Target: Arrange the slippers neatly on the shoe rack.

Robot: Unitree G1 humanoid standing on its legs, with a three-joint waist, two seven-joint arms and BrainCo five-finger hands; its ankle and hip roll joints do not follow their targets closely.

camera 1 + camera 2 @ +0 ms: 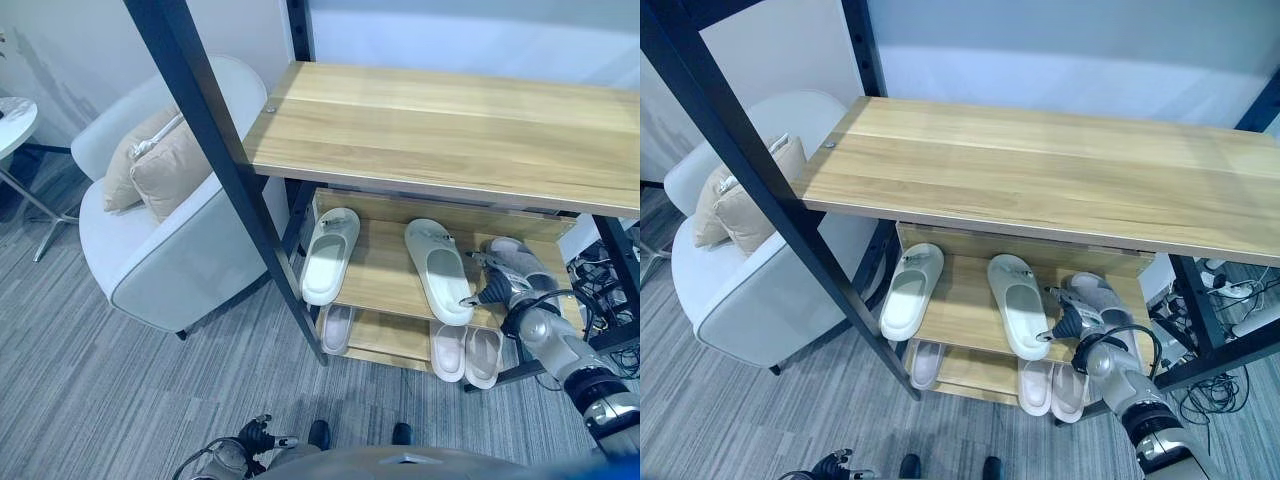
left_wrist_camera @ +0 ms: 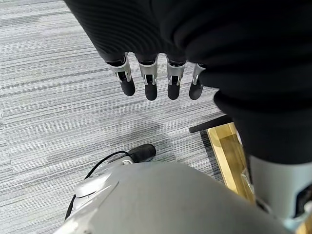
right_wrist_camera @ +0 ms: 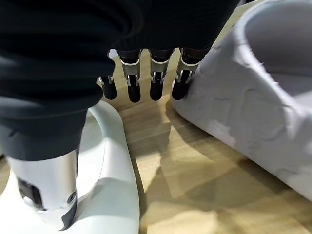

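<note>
Middle wooden shelf (image 1: 385, 275) of the black-framed shoe rack: three slippers, two white foam ones (image 1: 328, 254) (image 1: 440, 270) and one grey (image 1: 515, 262). Lower shelf: three pale slippers (image 1: 466, 352). My right hand (image 1: 494, 287) sits between white and grey, fingers (image 3: 134, 92) straight, unclenched. My left hand (image 2: 151, 73) hangs over carpet, fingers relaxed.

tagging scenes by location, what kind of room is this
Probably an office lounge or entry corner: a wooden shoe rack holding slippers, a white armchair with cushions, and grey carpet.
</note>
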